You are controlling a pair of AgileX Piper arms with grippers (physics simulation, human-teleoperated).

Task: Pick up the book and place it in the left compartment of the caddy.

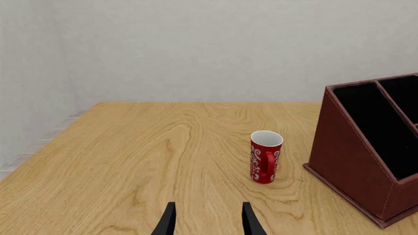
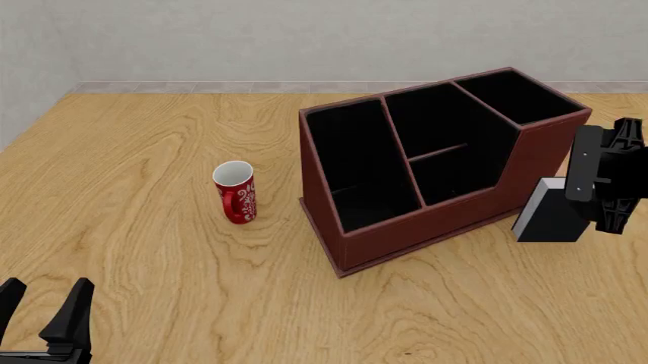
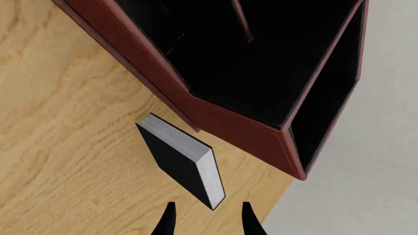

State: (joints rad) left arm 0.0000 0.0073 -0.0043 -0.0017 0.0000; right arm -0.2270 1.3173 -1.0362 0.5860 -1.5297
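Observation:
The black book (image 2: 547, 212) with white page edges stands on the table just right of the caddy (image 2: 435, 216). It also shows in the right wrist view (image 3: 176, 159). My right gripper (image 3: 207, 223) is open and empty, hovering above the book, apart from it; it also shows in the front view (image 2: 611, 212). The caddy's left compartment (image 2: 354, 163) is black-lined and empty; it also shows in the left wrist view (image 1: 375, 127). My left gripper (image 1: 207, 223) is open and empty, low near the table's front left (image 2: 45, 318).
A red mug (image 2: 236, 192) with white pattern stands upright left of the caddy, also in the left wrist view (image 1: 266, 156). The two smaller caddy slots (image 2: 445, 144) are empty. The table runs on to the right past the book.

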